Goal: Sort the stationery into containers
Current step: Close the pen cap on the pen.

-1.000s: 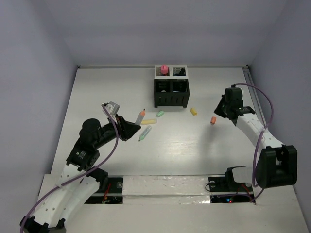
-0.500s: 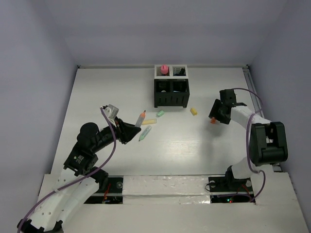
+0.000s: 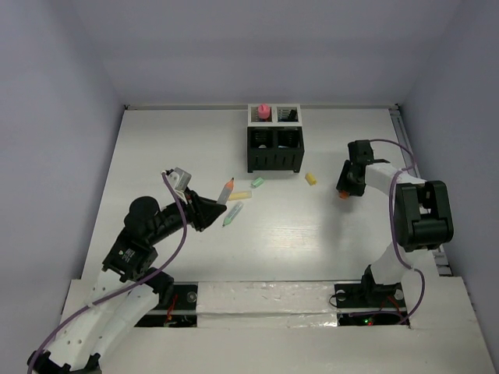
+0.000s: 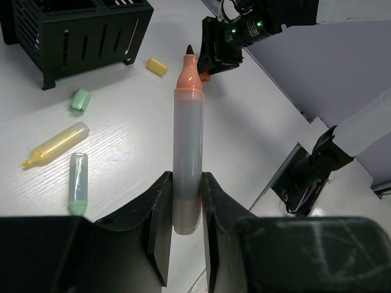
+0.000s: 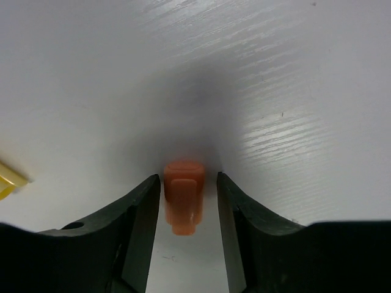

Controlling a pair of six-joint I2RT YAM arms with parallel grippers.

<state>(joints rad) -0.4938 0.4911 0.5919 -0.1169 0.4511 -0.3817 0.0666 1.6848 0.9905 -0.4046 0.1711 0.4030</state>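
While the white table (image 3: 312,249) carries everything, the mesh organizer (image 3: 274,148) sits at its far middle: two black cells in front, two white behind. A pink tube (image 3: 263,111) stands in the back-left white cell.

The left gripper (image 4: 186,189) is clenched on a clear marker (image 4: 187,140), pinched at its tail end between both fingers. Its uncapped orange tip points out past the jaws.

The right gripper (image 5: 186,183) is down at the tabletop on the right side with its jaws apart. The orange cap (image 5: 183,195) lies flat on the table between the two fingers. In the wrist view it is closer to the left-hand finger. A gap shows on each side, so there's no grip on it.

Loose on the table in front of the organizer:
- a yellow highlighter (image 4: 55,145)
- a pale green marker (image 4: 77,183) just beside the highlighter
- a green cap (image 4: 80,99)
- a yellow cap (image 4: 156,66) near the organizer's front right corner
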